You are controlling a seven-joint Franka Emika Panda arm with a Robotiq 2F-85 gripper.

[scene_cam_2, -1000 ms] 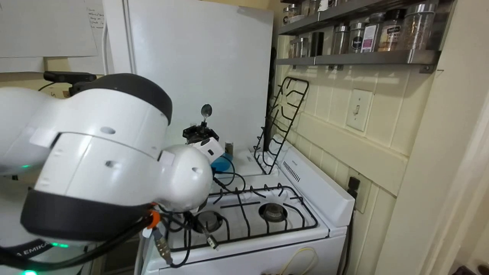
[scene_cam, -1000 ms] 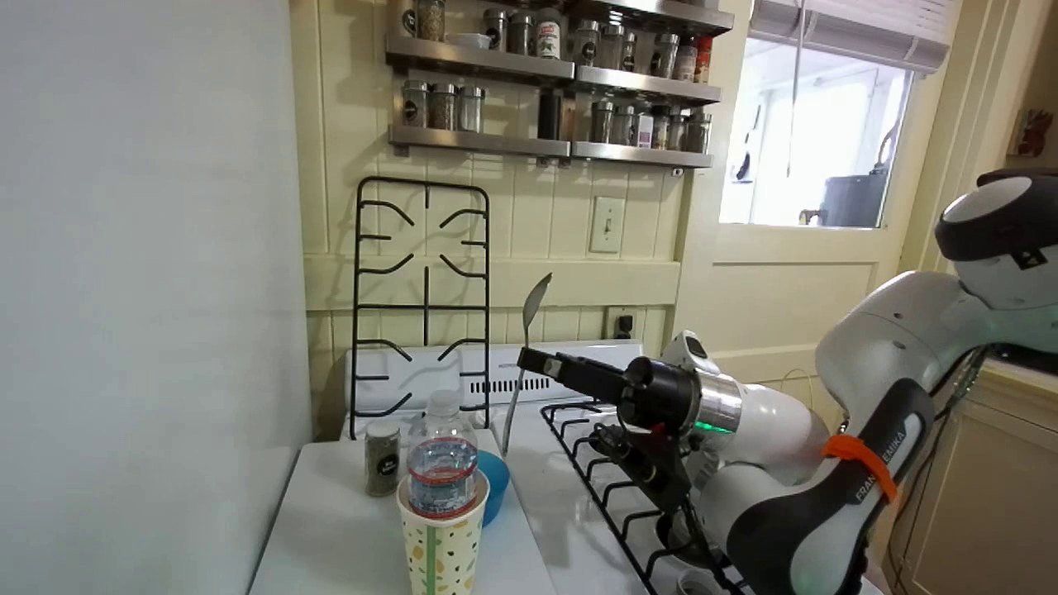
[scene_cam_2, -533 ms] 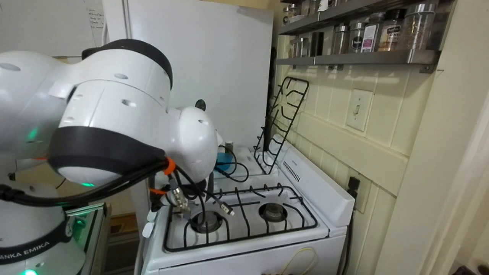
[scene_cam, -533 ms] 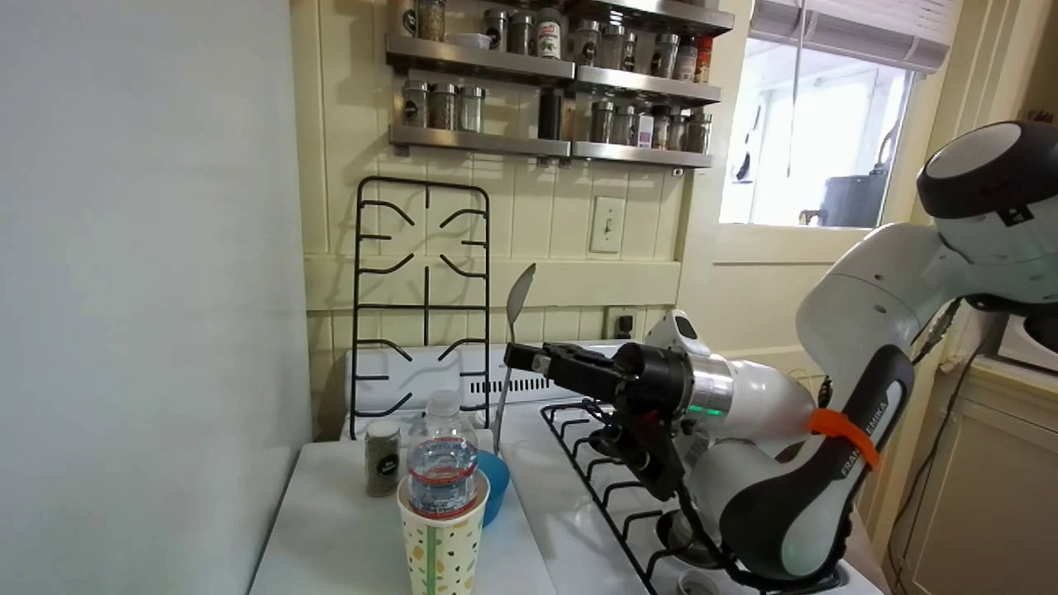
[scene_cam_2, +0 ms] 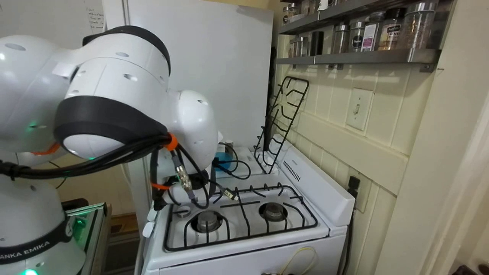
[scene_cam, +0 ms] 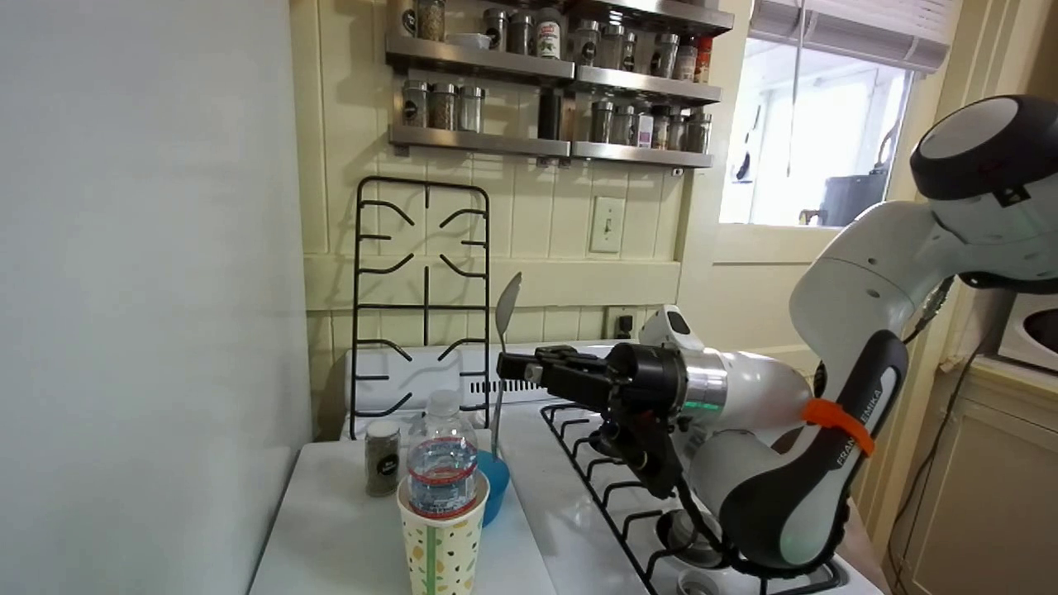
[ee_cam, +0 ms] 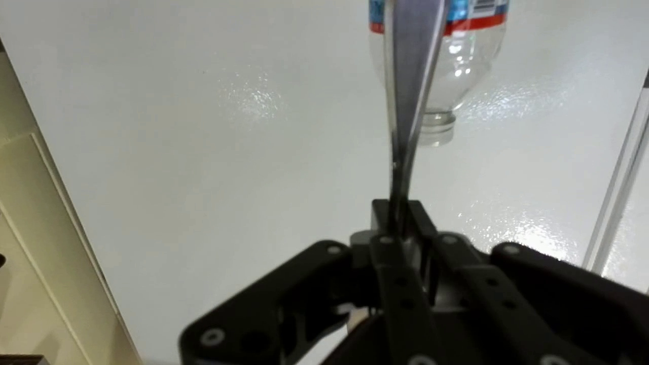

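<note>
In an exterior view, we observe the arm (scene_cam: 851, 285) bent at the right of the frame, its wrist extended nearly level toward the centre. We find the gripper (scene_cam: 511, 366) clamped narrowly on the handle of the metal spoon (scene_cam: 507, 307), which stands near-upright, bowl uppermost, near that frame's centre.

Overexposed window (scene_cam: 814, 136) (soft shadows elsewhere)
</note>
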